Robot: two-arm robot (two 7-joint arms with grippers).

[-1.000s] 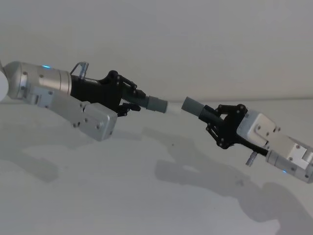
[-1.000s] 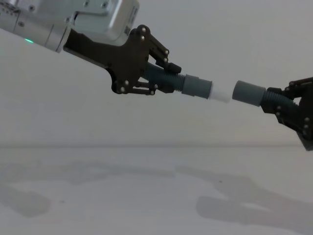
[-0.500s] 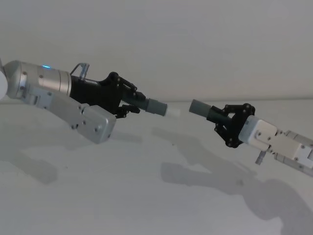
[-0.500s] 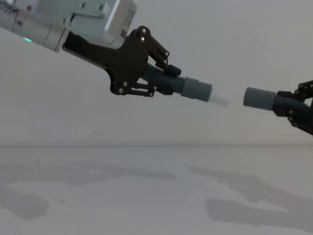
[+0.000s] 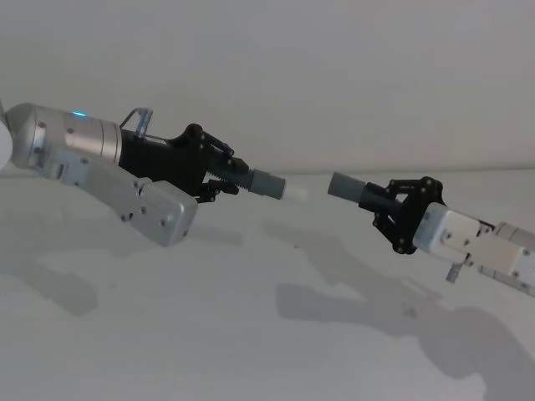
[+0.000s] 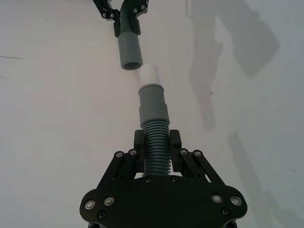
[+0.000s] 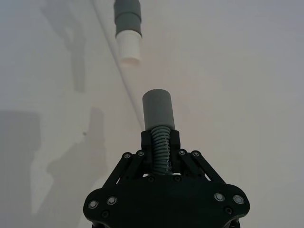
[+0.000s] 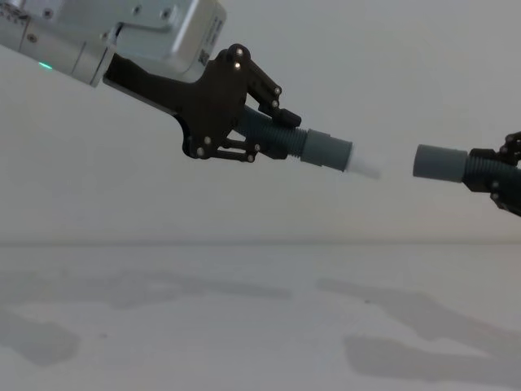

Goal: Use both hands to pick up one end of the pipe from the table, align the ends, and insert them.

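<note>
Held above the table (image 5: 251, 334), the light, bendy pipe pieces are each clamped on their ribs just behind the stiff cuffs by the left gripper (image 5: 224, 174) and right gripper (image 5: 386, 203), a sensible place to hold, with the ends apart.

Soft, even light falls from above, rather dim and grey. Blurry shadows of both arms spread over the white table (image 5: 251, 334). No glare; the whitish pipe tip (image 8: 365, 169) looks slightly smeared.
</note>
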